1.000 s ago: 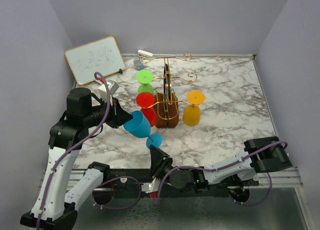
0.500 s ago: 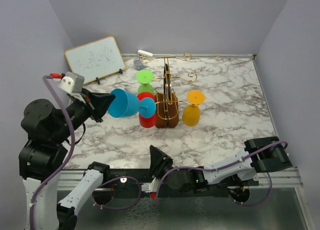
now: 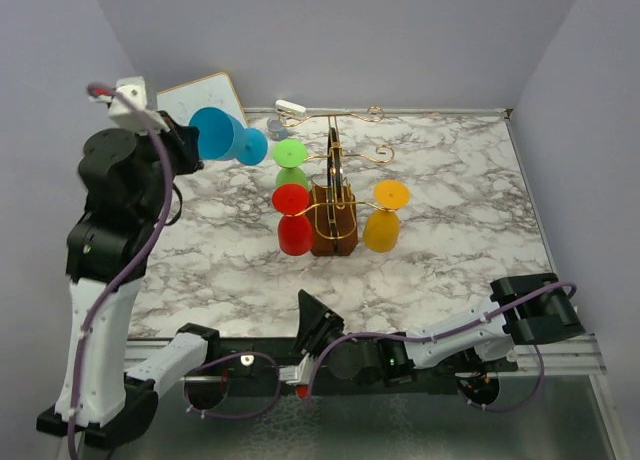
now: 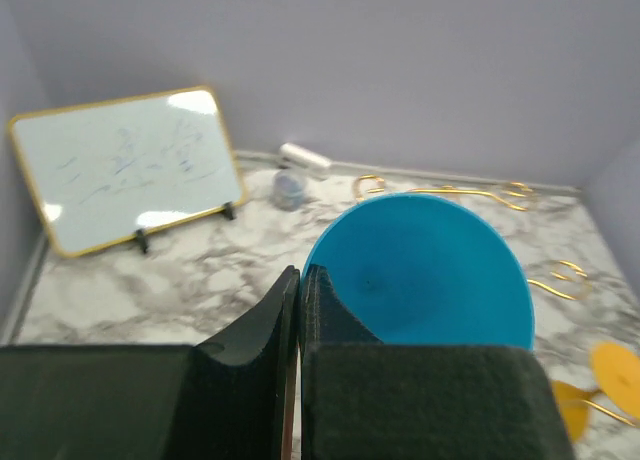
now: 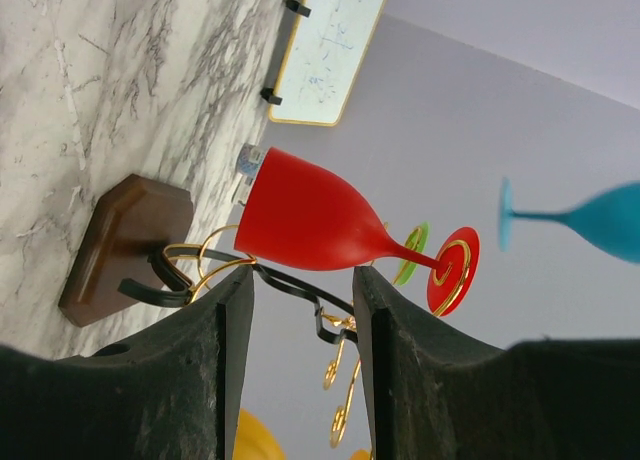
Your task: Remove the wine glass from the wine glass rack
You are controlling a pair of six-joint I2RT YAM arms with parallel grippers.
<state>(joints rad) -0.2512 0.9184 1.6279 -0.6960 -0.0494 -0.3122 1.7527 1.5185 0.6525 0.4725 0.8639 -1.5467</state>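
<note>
Left hand (image 4: 298, 285) grips blue wine glass (image 4: 425, 270); whiteboard (image 4: 125, 165) scribbles illegible.

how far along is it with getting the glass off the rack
Done: the blue glass is clear of the rack, in the air with its base down. In hand: the left gripper grips its rim. Left: setting it down. Red glass, green glass and orange glass hang there.

The left hand (image 3: 188, 140) is up above the table (image 3: 450, 180) and holds the blue wine glass (image 3: 222, 136) with its base down, apart from the wine glass rack (image 3: 334, 222). A red glass (image 3: 293, 230), a green glass (image 3: 290, 155) and an orange glass (image 3: 383, 227) hang upside down on the rack.
</note>
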